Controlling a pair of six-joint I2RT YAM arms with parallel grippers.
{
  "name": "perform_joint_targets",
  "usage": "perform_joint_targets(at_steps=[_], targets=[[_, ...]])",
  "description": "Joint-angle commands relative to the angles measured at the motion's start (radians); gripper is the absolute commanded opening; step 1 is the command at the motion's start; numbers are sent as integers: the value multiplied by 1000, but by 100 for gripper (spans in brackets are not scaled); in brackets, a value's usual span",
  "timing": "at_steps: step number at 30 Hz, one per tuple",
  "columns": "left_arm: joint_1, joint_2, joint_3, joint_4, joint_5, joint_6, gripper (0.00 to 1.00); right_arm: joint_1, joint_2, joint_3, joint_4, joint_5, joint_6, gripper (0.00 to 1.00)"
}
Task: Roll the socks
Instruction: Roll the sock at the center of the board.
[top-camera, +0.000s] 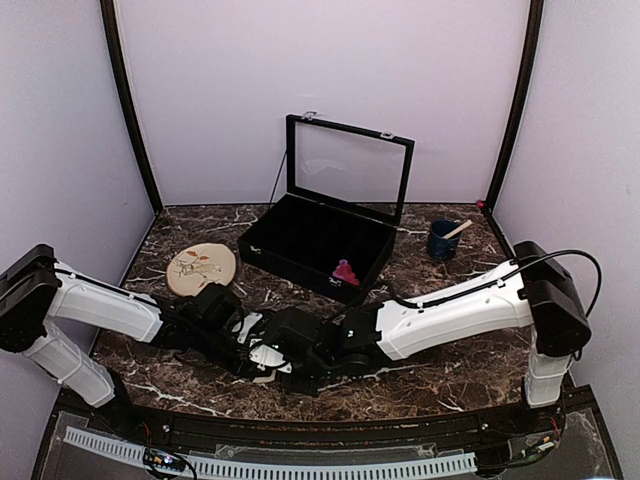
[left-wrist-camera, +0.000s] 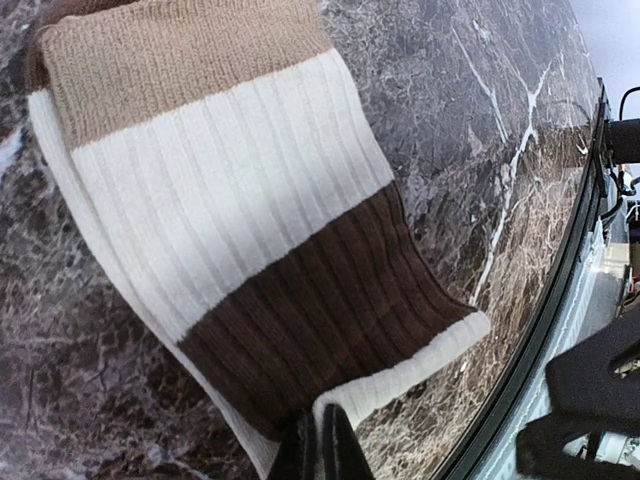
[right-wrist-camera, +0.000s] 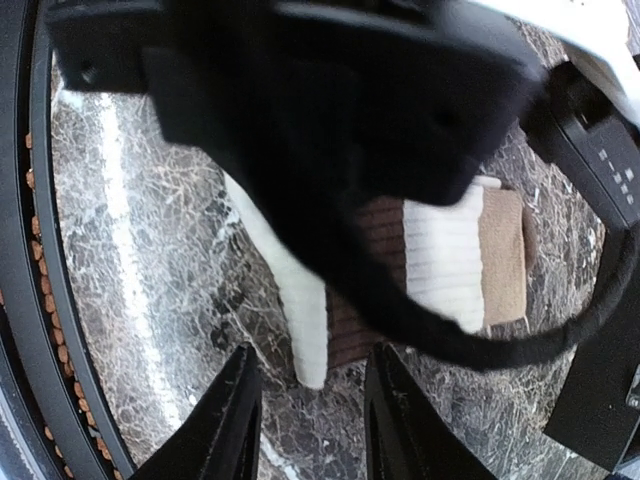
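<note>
The cream-beige sock (left-wrist-camera: 230, 200) with dark brown bands lies flat on the marble table, near the front edge between the two arms (top-camera: 266, 356). My left gripper (left-wrist-camera: 318, 410) is shut on the corner of its white cuff. My right gripper (right-wrist-camera: 312, 347) is open, its fingers standing either side of the same white cuff end of the cream sock (right-wrist-camera: 305, 320), not closed on it. The left arm's black body hides much of the right wrist view. The magenta-pink sock (top-camera: 346, 272) sits bunched inside the black box.
The open black box (top-camera: 290, 225) with its glass lid raised stands at mid table. A round beige leaf-pattern plate (top-camera: 200, 268) lies to its left, and a blue cup (top-camera: 441, 240) with a wooden stick at the back right. The table's front rail runs close in front of the grippers.
</note>
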Motion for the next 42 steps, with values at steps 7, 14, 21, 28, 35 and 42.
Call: perform_joint_targets(at_steps=[7,14,21,28,35,42], targets=[[15,91,22,-95,40,21,0,20,76,57,12,-29,-59,33],[32,105,28,-108,52,28,0,17,95,50,15,-28,-80,33],[41,124,38,-114,66,24,0,10,104,34,12,-66,-81,32],[45,134,42,-120,70,16,0,-2,111,8,27,-91,-70,31],[50,141,50,-134,68,15,0,-24,110,-22,43,-108,-60,31],[53,146,55,-140,71,5,0,-48,102,-56,59,-113,-54,30]])
